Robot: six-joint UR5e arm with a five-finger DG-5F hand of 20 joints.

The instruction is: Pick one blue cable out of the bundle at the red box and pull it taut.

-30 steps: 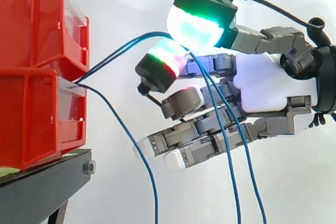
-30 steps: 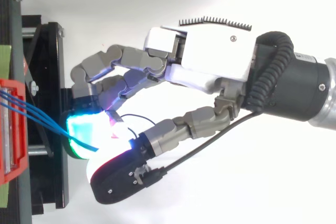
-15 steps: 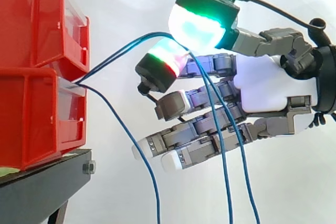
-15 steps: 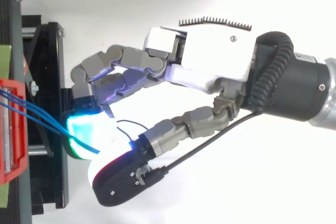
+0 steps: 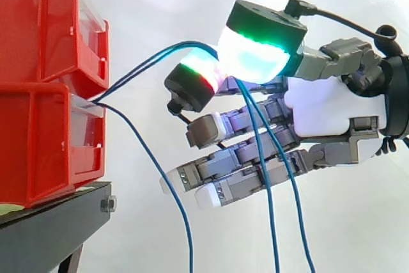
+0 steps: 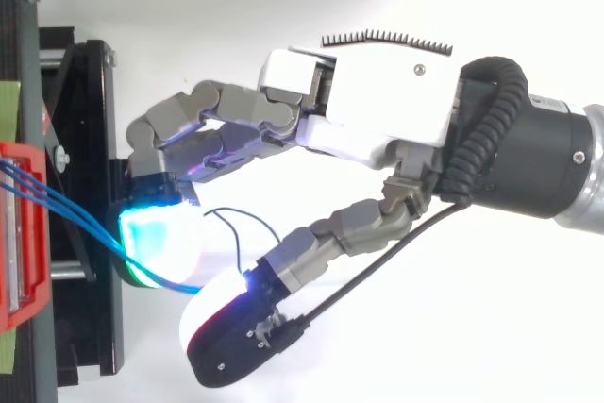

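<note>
Three thin blue cables (image 5: 137,69) leave the stacked red plastic box (image 5: 45,139) at left. Two arch up rightward, then hang slack; the third droops down.

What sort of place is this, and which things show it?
Probably a robotics test bench: stacked red bins on a black stand, a white curtain behind, and a robot hand among blue cables.

This looks like a robot lab — a place for tests, not a home. Two red bins (image 5: 45,87) sit stacked, with a black stand (image 5: 57,222) just under them. Behind the bins hangs a plain white curtain (image 5: 160,4). Beside the bins is a robot hand (image 5: 319,103) — and thin blue cables (image 5: 137,68) run out of the bins.
</note>
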